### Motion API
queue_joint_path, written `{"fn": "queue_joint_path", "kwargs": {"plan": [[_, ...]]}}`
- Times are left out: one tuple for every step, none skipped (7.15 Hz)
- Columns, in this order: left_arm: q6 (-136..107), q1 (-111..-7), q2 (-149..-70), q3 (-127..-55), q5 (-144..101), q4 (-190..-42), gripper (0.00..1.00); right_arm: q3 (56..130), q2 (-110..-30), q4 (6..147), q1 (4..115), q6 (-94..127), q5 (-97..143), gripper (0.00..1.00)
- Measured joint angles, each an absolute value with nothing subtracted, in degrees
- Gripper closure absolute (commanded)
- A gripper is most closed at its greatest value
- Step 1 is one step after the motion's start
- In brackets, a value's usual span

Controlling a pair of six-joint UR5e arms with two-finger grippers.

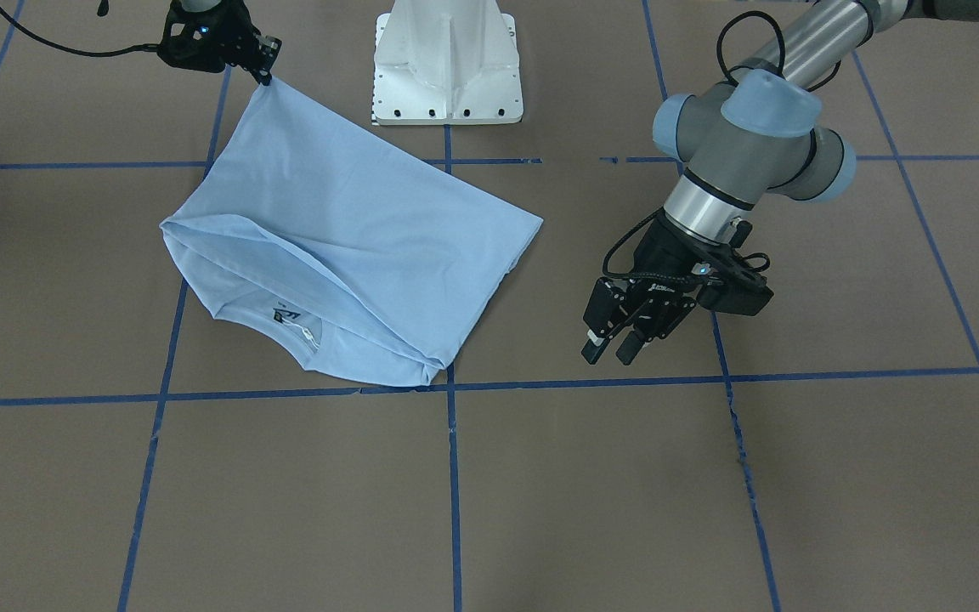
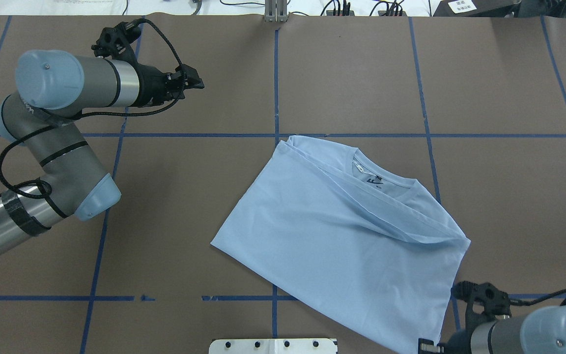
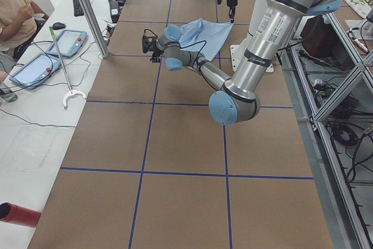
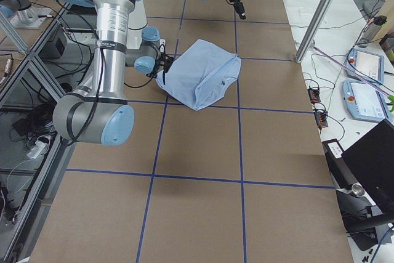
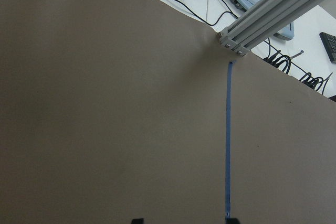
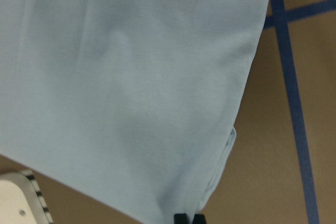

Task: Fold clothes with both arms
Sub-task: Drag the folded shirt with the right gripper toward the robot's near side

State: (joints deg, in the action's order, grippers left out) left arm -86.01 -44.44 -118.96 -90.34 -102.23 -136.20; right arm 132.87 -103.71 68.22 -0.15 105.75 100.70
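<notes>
Your right gripper (image 1: 267, 78) has its fingers pinched together on one hem corner of the light blue t-shirt (image 2: 332, 236), just beside the white pedestal base (image 1: 447, 59), and that corner looks raised a little off the table (image 1: 795, 476). The rest of the shirt lies flat and part-folded near the middle of the table, skewed to the blue tape lines (image 1: 452, 476), with the collar and its dark neck label (image 2: 374, 181) on the side away from the robot. Your left gripper (image 1: 613, 348) hangs over bare table well apart from the cloth, fingers spread and holding nothing. The job now, as I judge it, is to let that corner go from the right gripper. Open the right gripper and move it off the shirt, as any pull there would likely drag the shirt further askew
</notes>
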Motion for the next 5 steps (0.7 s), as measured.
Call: {"fn": "queue_joint_path", "kwargs": {"plan": [[-86.2,-44.4,-118.9,-91.1,-102.4,-136.2,0.38,133.5,-104.3,68.3,-2.7,106.9,100.5,0.00],[-86.4,-44.0,-118.6,-92.2,-102.6,-136.0,0.35,134.4,-104.2,68.3,-3.4,107.8,100.3,0.00],[-86.9,-43.6,-117.9,-93.2,-103.0,-135.7,0.35,135.1,-103.7,68.3,-2.8,108.2,99.8,0.00],[-88.6,-43.2,-116.7,-94.2,-104.5,-135.5,0.35,135.3,-102.3,68.3,-1.5,108.5,98.2,0.00],[-91.9,-41.9,-115.0,-95.6,-106.5,-135.4,0.35,134.7,-100.3,68.4,0.6,108.9,95.3,0.00]]}}
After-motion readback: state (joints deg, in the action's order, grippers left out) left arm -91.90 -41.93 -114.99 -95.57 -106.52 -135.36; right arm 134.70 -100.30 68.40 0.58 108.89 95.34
